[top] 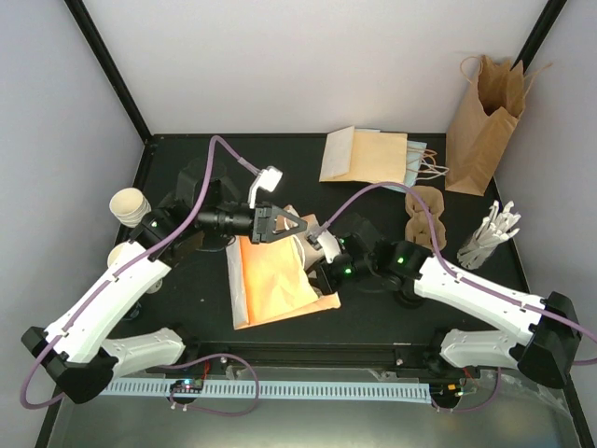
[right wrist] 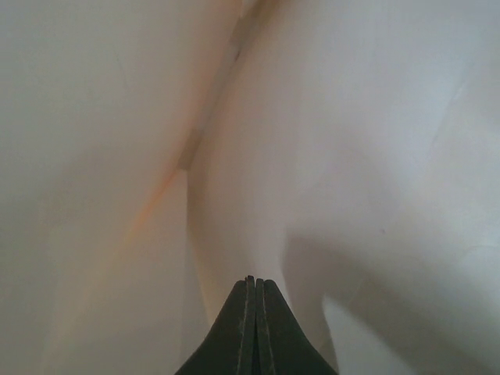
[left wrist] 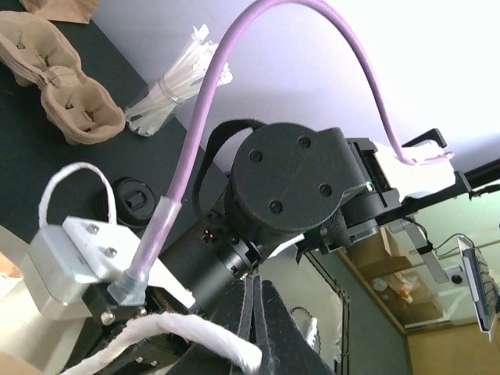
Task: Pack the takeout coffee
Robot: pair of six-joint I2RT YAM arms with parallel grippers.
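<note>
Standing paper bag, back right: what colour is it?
The bag is tan kraft brown, best seen in the top external view.

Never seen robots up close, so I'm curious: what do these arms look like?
Both the left arm and right arm have white shells, black joints, small green lights and a lilac cable. Each ends in thin black tapering fingers.

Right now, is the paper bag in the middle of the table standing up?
No, the middle paper bag lies flat on its side on the table.
</note>
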